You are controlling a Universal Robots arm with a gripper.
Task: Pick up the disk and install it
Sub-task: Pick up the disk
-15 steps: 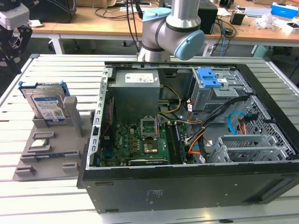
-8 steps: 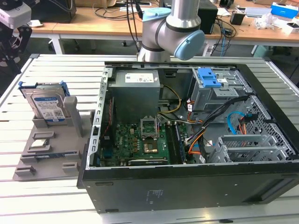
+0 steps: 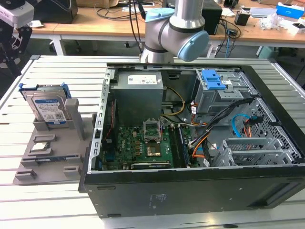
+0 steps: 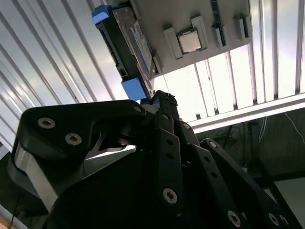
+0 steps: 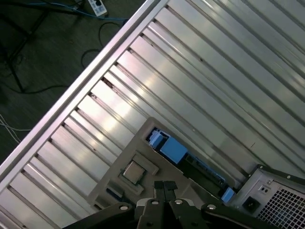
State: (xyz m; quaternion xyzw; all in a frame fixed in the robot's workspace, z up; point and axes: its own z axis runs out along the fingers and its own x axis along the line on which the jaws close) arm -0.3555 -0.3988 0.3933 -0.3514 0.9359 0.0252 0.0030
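One silver, blue-framed disk [image 3: 47, 109], upright

The label [image 3: 49, 111] on the disk [image 3: 32, 101] and the sticker [image 3: 143, 80] on the power supply [image 3: 138, 102] cannot be read.

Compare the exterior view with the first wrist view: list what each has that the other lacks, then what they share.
Exterior view: the case interior, with the motherboard, power supply and blue-latched drive cage.
First wrist view: the end effector, its tips together, and cables on the floor.
Shared: the disk standing on edge in the grey holder, the slatted table and the computer case.
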